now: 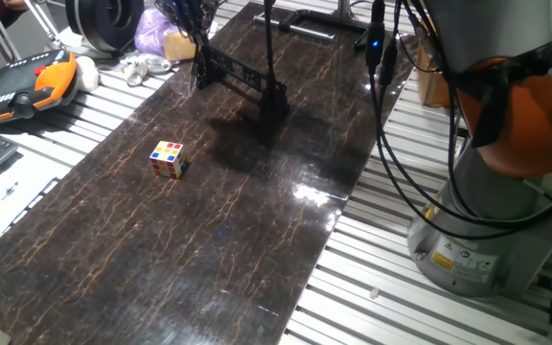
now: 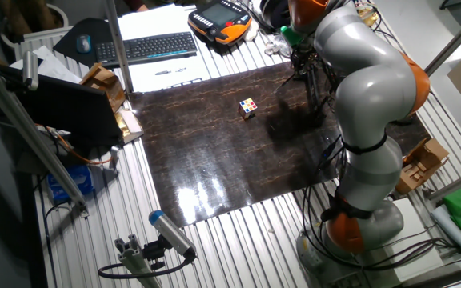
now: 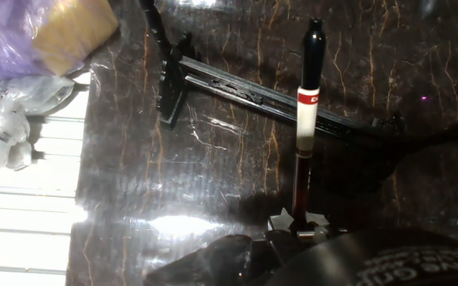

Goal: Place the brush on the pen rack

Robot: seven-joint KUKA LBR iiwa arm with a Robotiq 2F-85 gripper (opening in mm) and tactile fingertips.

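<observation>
Nearest the lens, at the bottom of the hand view, the hand [image 3: 299, 225] is closed on the lower end of the brush [image 3: 307, 119], a thin stick with a dark reddish shaft, a white band with a red mark, and a black far end. Small pale fingertips [image 3: 281, 220] show on either side of the shaft where they pinch it. From there the brush points away from the camera and crosses the pen rack [image 3: 245, 91], a tall black frame with upright posts and a long thin bar between blocky black feet. Its black end reaches past the bar. Whether the shaft rests on the bar or hangs just above it, I cannot tell.

In one fixed view the pen rack [image 1: 242, 79] stands near the far end of the tabletop [image 1: 257, 240], a dark sheet with brown marble veining, close to the far left corner. A small multicoloured puzzle cube [image 1: 169, 159] sits well apart from the rack, near the left long edge about halfway along. The other fixed view shows the same cube [image 2: 248, 108] alone on the dark sheet, with the grey and orange arm [image 2: 366, 88] bent over the rack's end of the tabletop.

Just off the tabletop's edge by the rack's nearest foot lie a crumpled purple plastic bag [image 3: 6, 36] and a tan block [image 3: 74, 32].
</observation>
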